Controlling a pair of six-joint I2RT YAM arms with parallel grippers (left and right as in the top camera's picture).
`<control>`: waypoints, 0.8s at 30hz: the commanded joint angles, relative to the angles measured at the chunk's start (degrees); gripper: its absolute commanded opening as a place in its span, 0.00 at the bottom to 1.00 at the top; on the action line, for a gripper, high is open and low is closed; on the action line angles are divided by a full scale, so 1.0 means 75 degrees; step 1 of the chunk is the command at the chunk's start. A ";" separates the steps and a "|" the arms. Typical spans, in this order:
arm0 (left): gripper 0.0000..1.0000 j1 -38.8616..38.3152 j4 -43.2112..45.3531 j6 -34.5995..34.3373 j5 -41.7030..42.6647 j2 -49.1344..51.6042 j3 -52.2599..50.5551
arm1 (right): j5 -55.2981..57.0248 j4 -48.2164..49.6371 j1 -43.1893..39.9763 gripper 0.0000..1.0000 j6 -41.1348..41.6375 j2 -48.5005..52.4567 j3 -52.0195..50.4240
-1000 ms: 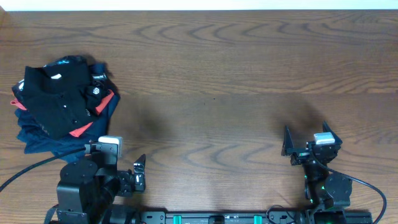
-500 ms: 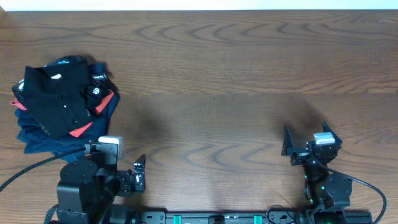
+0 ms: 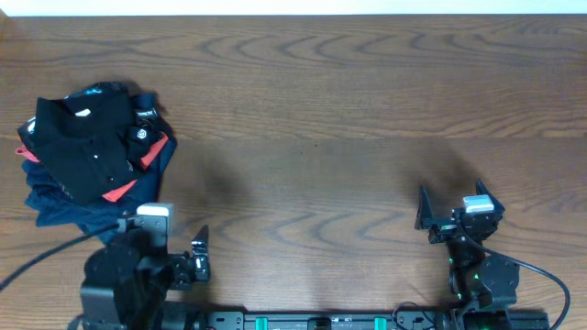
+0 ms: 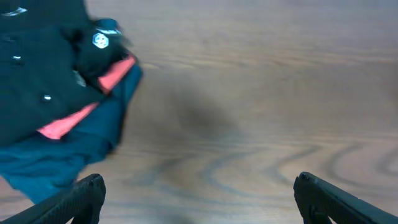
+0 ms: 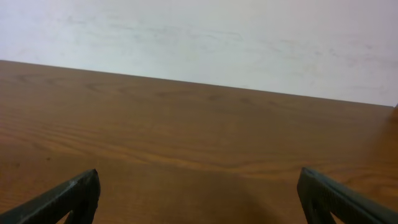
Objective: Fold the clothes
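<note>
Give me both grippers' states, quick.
Left gripper: open, fingers wide apart, holding nothing.
Right gripper: open, fingers wide apart, holding nothing.

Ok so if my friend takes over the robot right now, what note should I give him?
Left hand: open, empty, beside the navy and red garments.
Right hand: open, empty, over bare wood on the right.
Black polo shirt: bunched on top of those garments, left side of the table.
Done: nothing that shows; neither hand touches the shirt.
Left: pick up the polo, spread it flat, fold it.
</note>
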 commanded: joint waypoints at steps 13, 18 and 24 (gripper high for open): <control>0.98 0.0930 0.5077 0.0099 -0.0437 -0.2582 -0.4657 | 0.0000 -0.0035 0.0073 0.99 -0.0099 -0.0044 -0.0006; 0.98 0.0930 0.7000 0.0102 -0.0440 -0.2836 -0.5715 | 0.0000 -0.0032 0.0073 0.99 -0.0099 -0.0044 -0.0006; 0.98 0.0930 0.8294 0.0111 -0.0472 -0.2833 -0.6510 | 0.0000 -0.0032 0.0073 0.99 -0.0099 -0.0044 -0.0006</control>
